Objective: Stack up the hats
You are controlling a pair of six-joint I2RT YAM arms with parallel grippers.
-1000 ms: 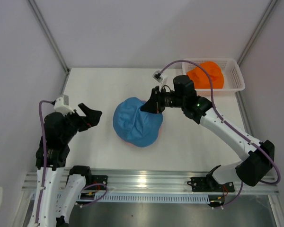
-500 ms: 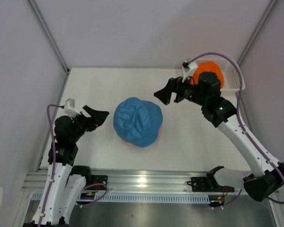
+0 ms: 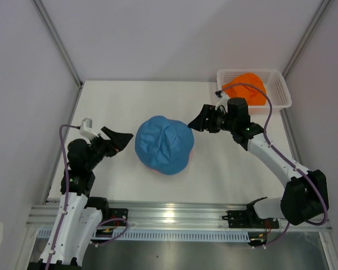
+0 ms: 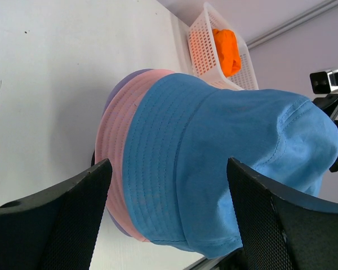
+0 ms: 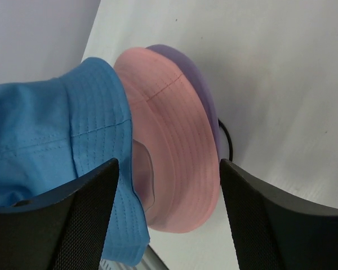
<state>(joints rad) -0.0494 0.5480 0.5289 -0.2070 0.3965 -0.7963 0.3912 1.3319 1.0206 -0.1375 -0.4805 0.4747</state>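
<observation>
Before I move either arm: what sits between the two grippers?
The soft blue fabric bucket hat, topmost on its pile, lies between the left gripper and the right gripper; the top view shows it.

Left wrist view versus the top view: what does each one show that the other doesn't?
Only the left wrist view shows the lavender hat at the bottom, under the pink hat's wide brim. Only the top view shows both arms whole, with the left gripper and right gripper open on either side of the hats. Both show the blue hat on top and the orange hat lying in the basket.
</observation>
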